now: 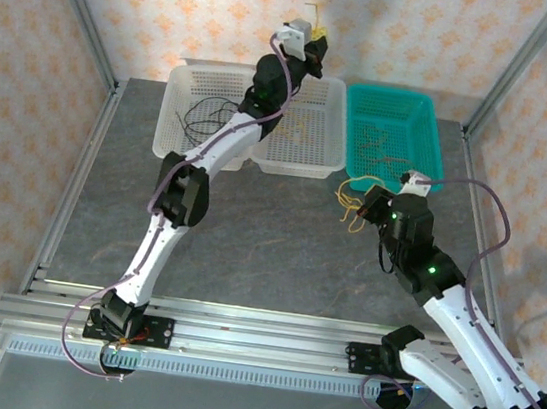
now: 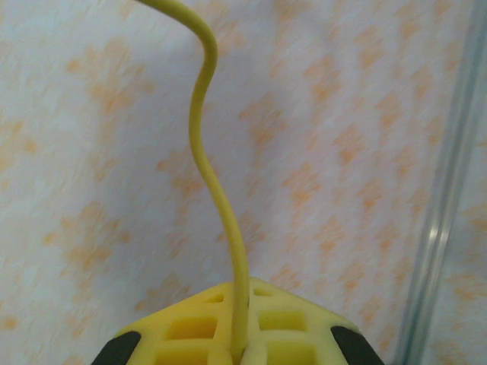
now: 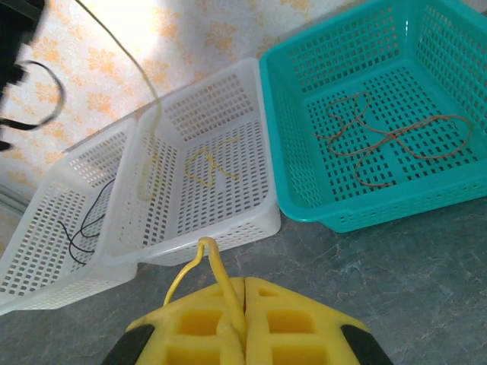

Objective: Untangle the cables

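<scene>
My left claw (image 2: 242, 351), above the white basket (image 3: 221, 99), and right claw (image 3: 243, 319) each grasp yellow cable (image 2: 204, 114) mid-separation; next, lower and release into that basket.

Yellow cable (image 2: 199, 114) pinched in the closed left gripper (image 2: 240, 353), held high above the baskets. Its free end curves upward, and a thin run hangs down into the middle white basket (image 3: 221, 95). Loose yellow strands (image 3: 209, 163) lie on that basket's floor. Second yellow cable (image 1: 356, 190) clamped in the closed right gripper (image 3: 243, 334), dangling in loops above the worktop (image 1: 268, 244) just in front of the teal basket (image 1: 399, 92). Black cables (image 1: 210, 115) lie loosely curled in the left white basket (image 1: 167, 115). Orange-brown cables (image 3: 380, 137) lie in open loops on the teal basket floor.
</scene>
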Robot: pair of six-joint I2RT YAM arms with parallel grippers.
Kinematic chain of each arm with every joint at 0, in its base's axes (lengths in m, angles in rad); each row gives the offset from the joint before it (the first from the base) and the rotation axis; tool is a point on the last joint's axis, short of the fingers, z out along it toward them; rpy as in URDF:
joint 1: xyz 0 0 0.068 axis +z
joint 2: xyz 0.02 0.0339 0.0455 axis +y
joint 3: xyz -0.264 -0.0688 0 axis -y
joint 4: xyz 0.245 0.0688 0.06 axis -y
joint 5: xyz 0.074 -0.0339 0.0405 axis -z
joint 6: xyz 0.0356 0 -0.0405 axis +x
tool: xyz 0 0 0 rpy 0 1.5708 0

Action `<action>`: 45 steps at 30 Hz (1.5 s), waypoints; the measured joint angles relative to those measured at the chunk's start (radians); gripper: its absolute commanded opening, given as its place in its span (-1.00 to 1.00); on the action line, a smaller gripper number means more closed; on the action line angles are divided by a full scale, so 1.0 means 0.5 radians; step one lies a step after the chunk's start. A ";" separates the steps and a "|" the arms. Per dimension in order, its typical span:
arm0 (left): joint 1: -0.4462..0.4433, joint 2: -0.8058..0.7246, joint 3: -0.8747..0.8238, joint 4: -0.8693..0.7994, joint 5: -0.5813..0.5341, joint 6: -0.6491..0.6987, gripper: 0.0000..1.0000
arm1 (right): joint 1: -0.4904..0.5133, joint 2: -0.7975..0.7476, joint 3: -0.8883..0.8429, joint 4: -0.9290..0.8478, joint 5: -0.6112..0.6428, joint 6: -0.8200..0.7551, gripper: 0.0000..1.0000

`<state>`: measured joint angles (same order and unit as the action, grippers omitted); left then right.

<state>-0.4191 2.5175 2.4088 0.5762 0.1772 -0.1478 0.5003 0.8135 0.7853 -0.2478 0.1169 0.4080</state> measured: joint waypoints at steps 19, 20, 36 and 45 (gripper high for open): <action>-0.114 0.176 0.021 -0.687 -0.739 0.028 0.52 | 0.000 -0.062 0.000 -0.071 0.000 0.023 -1.00; -0.114 0.174 0.011 -0.689 -0.735 0.031 0.59 | 0.000 -0.070 0.000 -0.074 0.002 0.023 -1.00; -0.106 -1.041 -1.679 -0.369 -0.259 0.039 0.97 | -0.124 0.047 0.227 -0.141 -0.035 -0.069 -1.00; -0.085 -1.958 -2.925 0.262 0.479 0.034 0.85 | -0.307 0.248 0.277 0.016 -0.513 -0.214 -1.00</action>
<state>-0.4618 1.5383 0.9463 0.7074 0.4168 -0.1307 0.3470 0.9375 0.9237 -0.2398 -0.1398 0.3012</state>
